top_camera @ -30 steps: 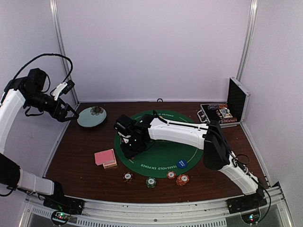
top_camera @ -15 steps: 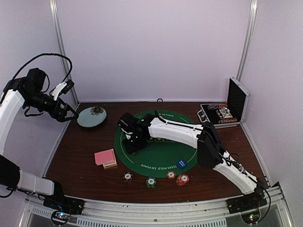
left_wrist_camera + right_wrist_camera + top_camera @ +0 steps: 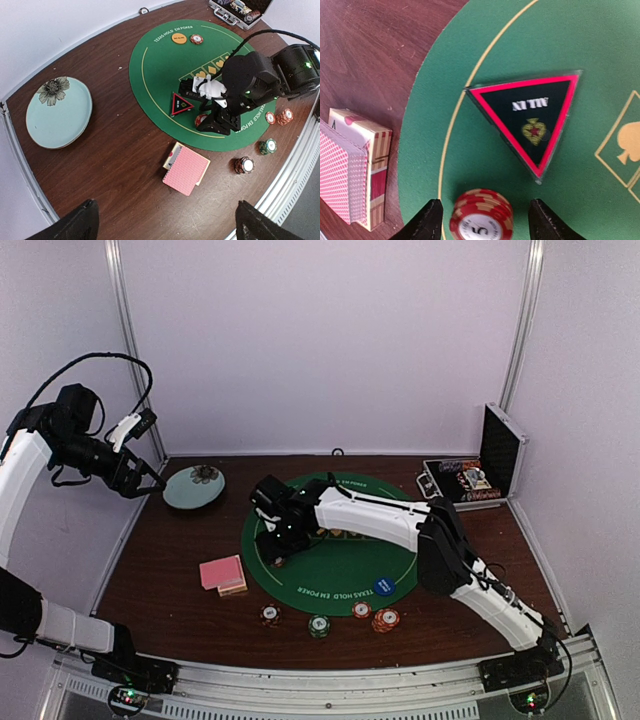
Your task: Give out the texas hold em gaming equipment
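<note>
Red striped poker chips sit stacked just inside the green mat's left rim, beside the black-red triangle marker. The right gripper straddles the stack, fingers unclenched and clear of it. Well off the mat's left side, the left gripper hangs spread wide, empty.

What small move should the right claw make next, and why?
Probably lift the right claw straight up. Its fingers stand clear on both sides of the red chips on the green mat, so the stack looks released; the triangle marker lies close.
</note>
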